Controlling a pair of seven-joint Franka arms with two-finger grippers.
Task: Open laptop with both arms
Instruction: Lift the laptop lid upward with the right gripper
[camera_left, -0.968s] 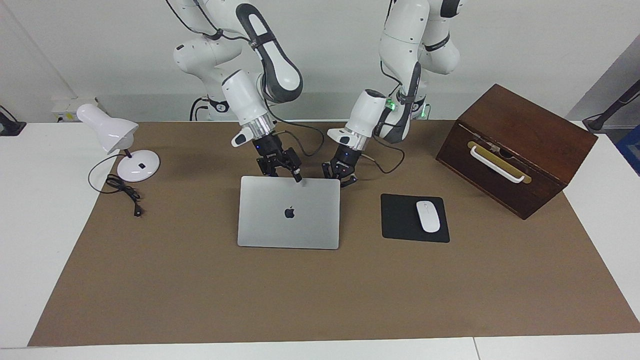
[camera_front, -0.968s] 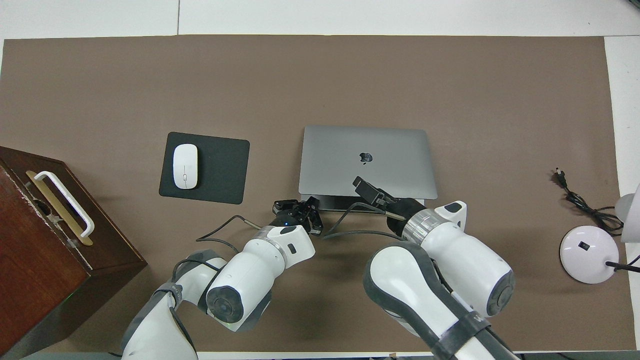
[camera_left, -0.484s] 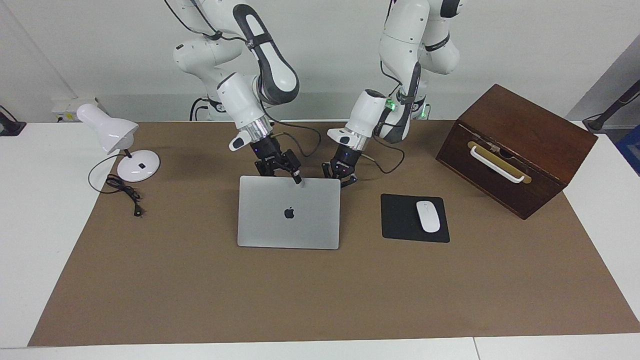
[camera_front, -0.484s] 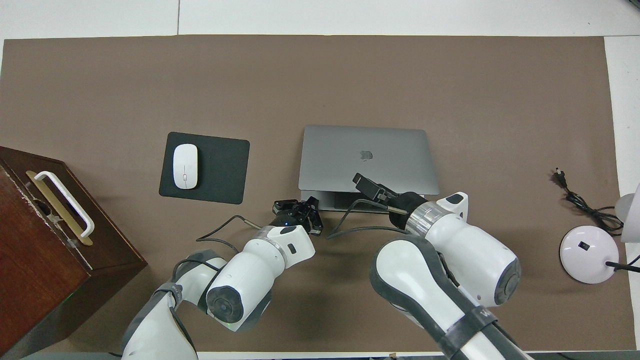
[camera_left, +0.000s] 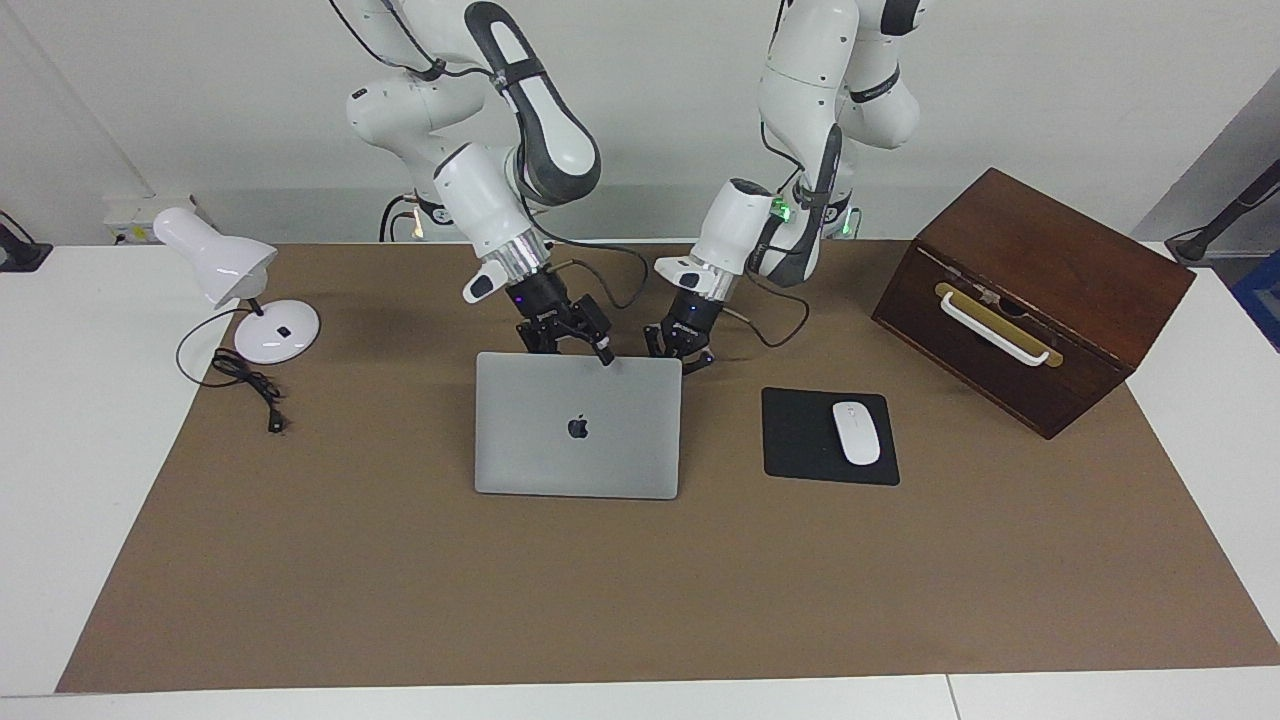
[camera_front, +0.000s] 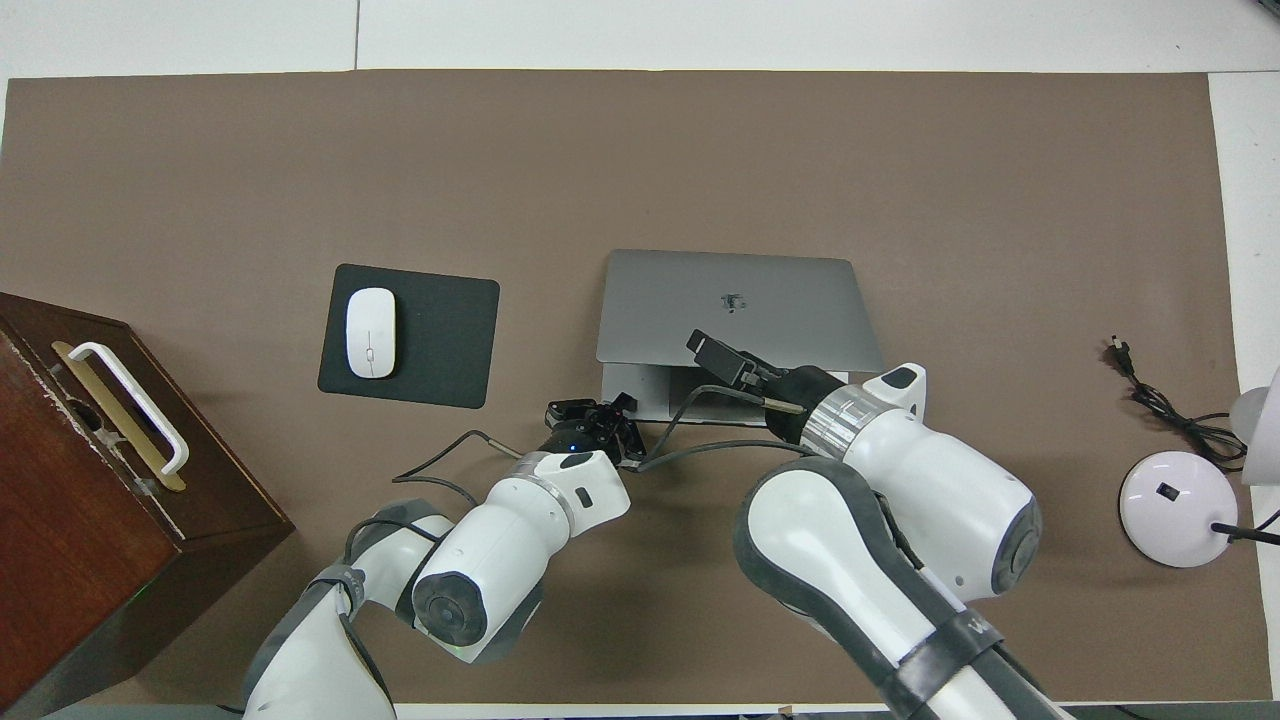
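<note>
Laptop (camera_left: 577, 440) lid raised further, open right hand (camera_left: 572, 335) under its edge, closed left hand (camera_left: 682, 350) pinning base corner

Evenly and brightly lit from overhead, without glare. Soft, short shadows under both arms on the brown mat (camera_left: 400, 580) and beside the wooden box (camera_left: 1030, 300) at the left arm's end. Sharp across the tabletop (camera_front: 800, 30); no visible blur. Faint sheen on the laptop (camera_left: 577, 440) lid.
</note>
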